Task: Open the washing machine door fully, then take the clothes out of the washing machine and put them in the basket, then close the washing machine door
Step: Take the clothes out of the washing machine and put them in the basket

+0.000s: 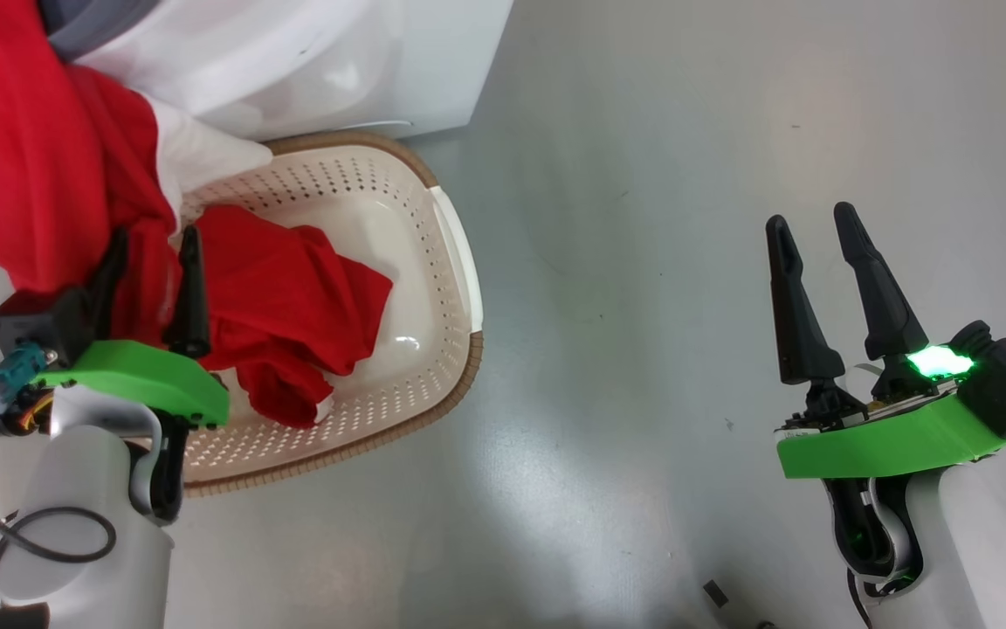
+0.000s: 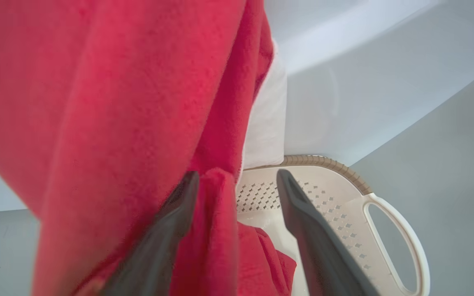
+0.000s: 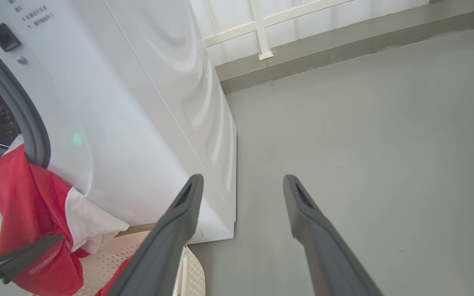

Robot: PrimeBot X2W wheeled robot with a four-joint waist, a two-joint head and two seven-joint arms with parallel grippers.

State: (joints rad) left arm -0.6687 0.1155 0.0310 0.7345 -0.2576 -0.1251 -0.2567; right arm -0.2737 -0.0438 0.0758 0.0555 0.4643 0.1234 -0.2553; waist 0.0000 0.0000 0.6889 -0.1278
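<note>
A red garment (image 1: pixel 23 157) with a white panel hangs from the open mouth of the white washing machine (image 1: pixel 337 52) down toward the cream basket (image 1: pixel 455 262). More red clothes (image 1: pixel 293 297) lie inside the basket. My left gripper (image 1: pixel 154 234) stands open at the basket's left end, with a fold of the hanging garment (image 2: pixel 97 102) between its fingers (image 2: pixel 303 213). My right gripper (image 1: pixel 810 215) is open and empty over bare floor, far to the right. In the right wrist view the garment (image 3: pixel 27 205) drapes over the grey gasket (image 3: pixel 27 119). The washing machine door is out of view.
The basket (image 2: pixel 385 205) stands on the grey floor (image 1: pixel 686 175) right against the washer's front (image 3: pixel 138 102). A wall with a white frame (image 3: pixel 261 24) runs behind the machine. A small dark object (image 1: pixel 714 594) lies on the floor near the bottom edge.
</note>
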